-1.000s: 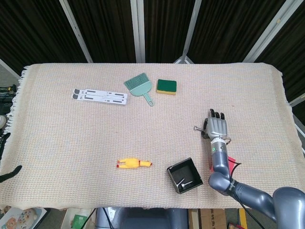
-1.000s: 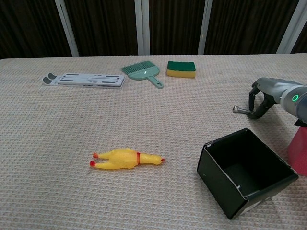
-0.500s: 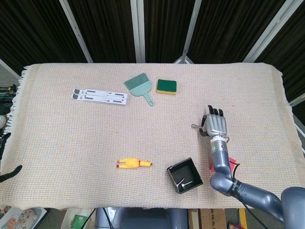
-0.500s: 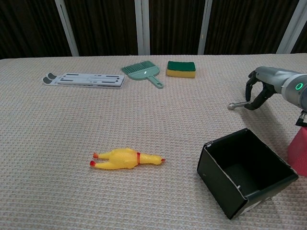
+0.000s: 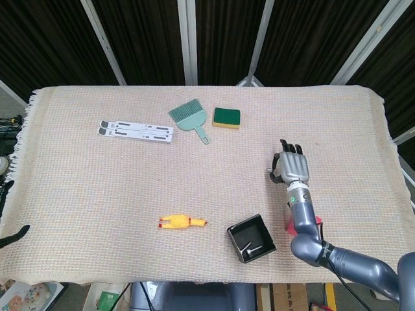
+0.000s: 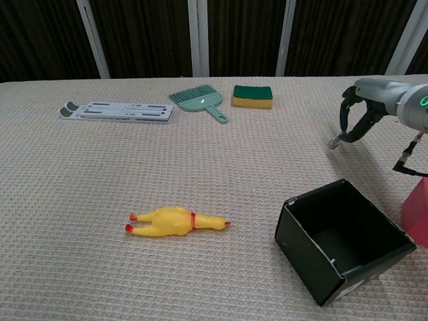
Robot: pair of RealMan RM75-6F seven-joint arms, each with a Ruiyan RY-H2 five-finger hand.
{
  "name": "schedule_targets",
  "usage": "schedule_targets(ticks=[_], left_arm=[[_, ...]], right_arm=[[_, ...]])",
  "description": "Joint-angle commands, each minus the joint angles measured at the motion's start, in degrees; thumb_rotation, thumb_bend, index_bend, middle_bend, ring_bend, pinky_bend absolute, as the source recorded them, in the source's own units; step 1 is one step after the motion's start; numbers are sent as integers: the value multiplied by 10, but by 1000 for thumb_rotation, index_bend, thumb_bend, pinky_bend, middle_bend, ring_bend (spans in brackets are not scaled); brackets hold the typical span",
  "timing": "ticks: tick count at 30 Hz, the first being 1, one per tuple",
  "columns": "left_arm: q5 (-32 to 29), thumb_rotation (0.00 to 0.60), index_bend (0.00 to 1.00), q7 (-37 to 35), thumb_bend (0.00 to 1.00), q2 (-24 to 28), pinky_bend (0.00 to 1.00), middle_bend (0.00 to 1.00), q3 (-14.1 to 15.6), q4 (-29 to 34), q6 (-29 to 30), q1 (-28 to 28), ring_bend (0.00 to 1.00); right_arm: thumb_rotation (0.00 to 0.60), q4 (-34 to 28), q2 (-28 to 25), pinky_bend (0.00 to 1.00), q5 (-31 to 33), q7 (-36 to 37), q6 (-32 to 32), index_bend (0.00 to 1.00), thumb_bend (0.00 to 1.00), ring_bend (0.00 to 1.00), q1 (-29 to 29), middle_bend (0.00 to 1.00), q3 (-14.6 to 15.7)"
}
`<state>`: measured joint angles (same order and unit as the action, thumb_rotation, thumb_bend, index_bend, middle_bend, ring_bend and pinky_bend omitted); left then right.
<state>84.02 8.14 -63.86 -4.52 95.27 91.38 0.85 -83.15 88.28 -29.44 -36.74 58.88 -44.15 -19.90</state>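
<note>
Head view: high above near edge, looking steeply down on whole bench [image 5: 78, 194]. Chest view: low, close, facing across bench. Both share black box [image 5: 251, 238] [image 6: 344, 241] near the fingers [image 5: 290, 151], plus yellow chicken [image 5: 181, 222] [image 6: 175, 221].

A beige woven cloth [image 5: 97, 181] covers the table before dark panels [image 5: 220, 39] with pale frames.

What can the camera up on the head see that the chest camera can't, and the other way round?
Only the head view shows the whole cloth-covered table with its fringed left edge, the floor past it, the right arm's full length, and small metal bits on the floor of the black box.

Only the chest view shows, side on, the slim metal pin pinched in the right robot hand, tilted above the cloth.

Both show the yellow rubber chicken, the green brush, the sponge, the white folded stand and a pink block.
</note>
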Motion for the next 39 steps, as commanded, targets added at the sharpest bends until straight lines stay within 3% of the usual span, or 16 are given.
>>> schedule_targets(ticks=[1,22,39], left_arm=[[0,600,109,-1,227,0,0,0,0,0,0,0,0],[0,600,109,-4,227,2,0,0,0,0,1,-1,0],[-1,600,109,2,227,0,0,0,0,0,0,0,0]], right_arm=[[600,-11,-7,3,10,-11,2,655,381,105,-8,87,2],[600,-11,-29,2,132,-86,-23,655,388,105,-68,87,21],[600,-4,-30,3,170,-106,-26,654,389,83,-101,87,37]])
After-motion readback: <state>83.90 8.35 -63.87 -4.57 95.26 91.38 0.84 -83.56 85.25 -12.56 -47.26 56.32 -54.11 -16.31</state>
